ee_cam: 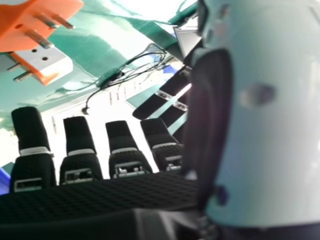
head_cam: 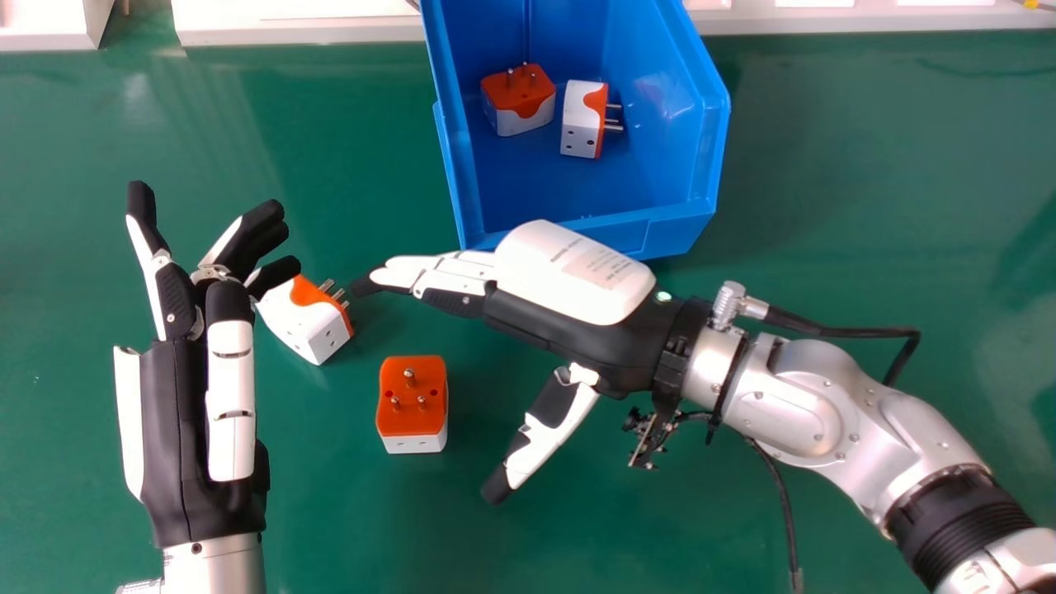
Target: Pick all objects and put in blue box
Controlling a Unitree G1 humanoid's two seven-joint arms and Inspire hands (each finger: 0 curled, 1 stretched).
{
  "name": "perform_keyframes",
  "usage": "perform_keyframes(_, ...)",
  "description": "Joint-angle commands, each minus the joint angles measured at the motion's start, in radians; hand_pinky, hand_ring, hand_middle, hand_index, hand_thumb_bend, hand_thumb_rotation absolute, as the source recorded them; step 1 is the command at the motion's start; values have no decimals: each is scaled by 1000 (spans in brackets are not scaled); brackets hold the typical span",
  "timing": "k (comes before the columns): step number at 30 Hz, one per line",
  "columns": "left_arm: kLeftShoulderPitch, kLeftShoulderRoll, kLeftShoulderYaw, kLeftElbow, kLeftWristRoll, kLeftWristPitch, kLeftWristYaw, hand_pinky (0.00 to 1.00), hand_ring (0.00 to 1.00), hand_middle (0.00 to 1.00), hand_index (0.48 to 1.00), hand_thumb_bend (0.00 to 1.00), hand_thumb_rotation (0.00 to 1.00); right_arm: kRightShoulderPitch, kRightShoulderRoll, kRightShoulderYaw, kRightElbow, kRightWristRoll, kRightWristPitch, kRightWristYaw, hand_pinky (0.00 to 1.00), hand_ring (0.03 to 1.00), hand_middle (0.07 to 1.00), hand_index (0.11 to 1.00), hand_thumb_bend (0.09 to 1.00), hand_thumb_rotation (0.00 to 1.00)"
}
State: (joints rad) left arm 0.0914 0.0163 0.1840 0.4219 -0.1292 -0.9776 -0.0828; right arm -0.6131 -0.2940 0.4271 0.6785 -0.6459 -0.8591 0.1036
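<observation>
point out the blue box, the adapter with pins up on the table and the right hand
blue box (head_cam: 675, 221): head view, front rim
adapter (head_cam: 422, 421): head view, orange face
right hand (head_cam: 577, 268): head view, back

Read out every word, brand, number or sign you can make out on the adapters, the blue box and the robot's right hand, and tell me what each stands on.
Readable text: none.
Right hand, back: a printed patch with lines too small to read.
Two adapters on the green table: no lettering I can make out.
Two adapters in the box: likewise.
Blue box: likewise.
</observation>
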Motion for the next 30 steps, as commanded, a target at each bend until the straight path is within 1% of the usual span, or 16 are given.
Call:
perform_keyframes(1, -1, -3, 5, -14, 9, -32, 6, 760, 823, 822, 776, 491, 894, -26, 10, 6, -5, -1, 4, -19, 684, 847, 898, 894, 999, 279)
perform_keyframes(4, -5, -2, 4, -6, 6, -40, 6, 759, 823, 822, 776, 491, 894, -29, 17, 18, -1, -12, 18, -24, 684, 847, 898, 894, 998, 279)
perform_keyframes(6, -4, -2, 3, -5, 4, -42, 5, 760, 824, 822, 776, 491, 894, -35, 19, 25, 4, -26, 27, -31, 685, 847, 898, 894, 992, 287)
perform_keyframes(11, 0, -4, 0, -18, 5, -28, 9, 761, 825, 822, 778, 490, 894, -55, 31, 47, 35, -44, 50, -43, 686, 845, 898, 896, 977, 300)
perform_keyframes(14, 2, -7, 0, -24, 8, -24, 13, 762, 826, 823, 779, 489, 895, -65, 38, 59, 54, -55, 57, -57, 679, 842, 898, 899, 974, 297)
perform_keyframes(19, 1, -2, 0, -15, -1, -33, 9, 762, 826, 823, 779, 489, 895, -89, 47, 88, 92, -113, 70, -135, 665, 832, 894, 897, 968, 292)
perform_keyframes(23, -2, 0, -1, -6, -10, -39, 2, 762, 826, 823, 779, 489, 895, -103, 48, 116, 99, -174, 98, -200, 668, 828, 890, 897, 968, 293)
perform_keyframes(25, 0, -1, -1, -10, -10, -35, 1, 763, 827, 823, 779, 490, 894, -117, 49, 133, 103, -206, 119, -226, 681, 828, 889, 898, 967, 292)
perform_keyframes(28, 2, -2, -1, -13, -12, -35, -3, 763, 827, 823, 779, 492, 894, -131, 51, 151, 110, -234, 140, -248, 691, 828, 889, 899, 966, 292)
perform_keyframes(30, 6, -4, -3, -21, -10, -32, -4, 763, 827, 823, 780, 492, 893, -141, 55, 163, 118, -249, 156, -260, 696, 830, 888, 898, 967, 294)
